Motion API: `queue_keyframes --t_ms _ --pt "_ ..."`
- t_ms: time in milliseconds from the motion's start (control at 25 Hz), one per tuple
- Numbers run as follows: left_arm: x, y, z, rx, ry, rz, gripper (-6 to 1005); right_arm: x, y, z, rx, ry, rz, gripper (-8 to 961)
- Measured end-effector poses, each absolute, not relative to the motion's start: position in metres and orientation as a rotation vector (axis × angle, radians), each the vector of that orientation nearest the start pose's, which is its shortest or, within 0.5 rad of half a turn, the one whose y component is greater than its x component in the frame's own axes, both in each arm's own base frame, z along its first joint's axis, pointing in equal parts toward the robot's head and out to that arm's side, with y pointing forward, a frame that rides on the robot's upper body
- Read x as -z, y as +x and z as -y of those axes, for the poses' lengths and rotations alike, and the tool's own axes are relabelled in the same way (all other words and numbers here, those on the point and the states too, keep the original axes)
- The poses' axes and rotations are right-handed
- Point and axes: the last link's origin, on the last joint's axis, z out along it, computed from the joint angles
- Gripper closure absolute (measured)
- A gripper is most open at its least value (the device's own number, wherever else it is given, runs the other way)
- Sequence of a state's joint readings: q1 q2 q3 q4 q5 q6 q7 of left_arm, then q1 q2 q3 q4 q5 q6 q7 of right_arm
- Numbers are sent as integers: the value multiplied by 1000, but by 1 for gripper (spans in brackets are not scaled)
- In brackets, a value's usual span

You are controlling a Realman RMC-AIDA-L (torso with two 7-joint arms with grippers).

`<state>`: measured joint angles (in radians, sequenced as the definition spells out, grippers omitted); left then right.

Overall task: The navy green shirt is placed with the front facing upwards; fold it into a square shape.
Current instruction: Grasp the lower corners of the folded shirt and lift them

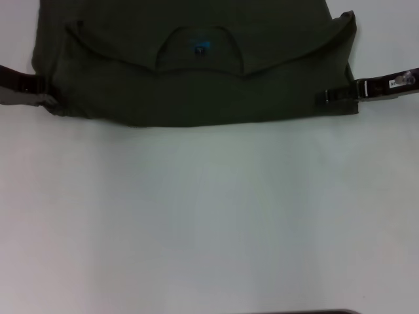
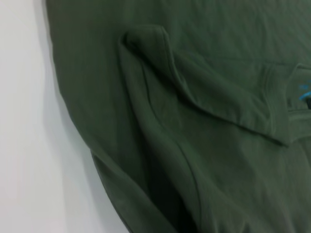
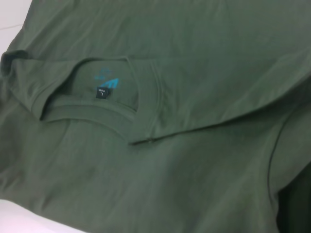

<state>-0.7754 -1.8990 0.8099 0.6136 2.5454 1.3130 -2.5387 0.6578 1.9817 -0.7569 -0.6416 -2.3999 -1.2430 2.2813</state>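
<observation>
- The shirt (image 1: 196, 72) lies at the far end of the white table (image 1: 209, 222), partly folded: the collar (image 1: 200, 49) with its small blue label (image 1: 200, 46) faces up, and a folded layer runs across just nearer than it.
- The left gripper (image 1: 47, 98) sits at the shirt's left near corner, its tip touching or buried in bunched cloth. I cannot tell whether it is wide, narrow or holding fabric.
- The right gripper (image 1: 324, 97) reaches in at the shirt's right edge, its tip against the cloth; its opening is equally unreadable.
- Risk: if one side grips only the top layer, the lower layer stays behind and the fold slides apart.
- Risk: the cloth beside the left gripper is already puckered; pulling from there could drag a crease across the panel and leave a crooked edge.
- Risk: if the two grippers move unevenly, the near hem (image 1: 216, 122) skews and the result is no square.
- Risk: the sleeve flap (image 2: 204, 92) close to the left wrist is loose and could flip open when lifted.
- Risk: the shirt runs past the far side of the head view, so its far part cannot be checked.
</observation>
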Motion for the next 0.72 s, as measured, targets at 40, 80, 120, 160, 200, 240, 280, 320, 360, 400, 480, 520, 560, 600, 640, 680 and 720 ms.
queue_keyframes --t_ms 40,80,120,160,200,240,280,320,360,400,480,520,560,600,640,680,720 --pt "-49 -287 -405 -67 -2166 1677 969 -22 303 -382 -145 -2253 -1564 54" --pt "-49 -287 -405 -66 -2166 1676 969 -22 303 -383 -146 -2246 -1578 54" --pt "-49 -287 -405 -66 -2166 1676 969 -22 303 -383 -144 -2238 -1590 55" --pt "-49 -287 -405 -66 -2166 1676 969 -23 304 -383 -139 -2233 -1600 55" --pt "-49 -287 -405 -66 -2166 1676 969 -23 304 -383 -133 -2228 -1608 55" --pt "-49 -287 -405 -66 -2165 1676 969 -25 305 -381 -120 -2231 -1624 55" --pt "-50 -287 -405 -66 -2165 1676 969 -25 305 -381 -120 -2231 -1624 56" --pt "-50 -287 -406 -66 -2164 1674 969 -26 305 -381 -114 -2232 -1632 56" --pt "-50 -286 -406 -65 -2164 1671 969 -27 305 -380 -107 -2232 -1638 123" --pt "-51 -286 -406 -64 -2164 1669 968 -27 306 -379 -96 -2231 -1643 189" --pt "-51 -286 -407 -62 -2164 1665 968 -27 308 -379 -73 -2223 -1646 296" --pt "-51 -285 -407 -62 -2165 1665 968 -27 308 -379 -64 -2221 -1646 337" --pt "-51 -285 -407 -61 -2165 1665 968 -27 309 -379 -57 -2219 -1645 378" --pt "-50 -285 -407 -61 -2165 1666 968 -27 309 -379 -53 -2217 -1644 418" --pt "-51 -285 -407 -62 -2165 1666 968 -27 308 -379 -50 -2215 -1642 459" --pt "-51 -285 -406 -63 -2166 1666 968 -28 308 -379 -50 -2213 -1643 499" --pt "-50 -286 -406 -66 -2167 1667 968 -29 308 -380 -50 -2209 -1645 541"
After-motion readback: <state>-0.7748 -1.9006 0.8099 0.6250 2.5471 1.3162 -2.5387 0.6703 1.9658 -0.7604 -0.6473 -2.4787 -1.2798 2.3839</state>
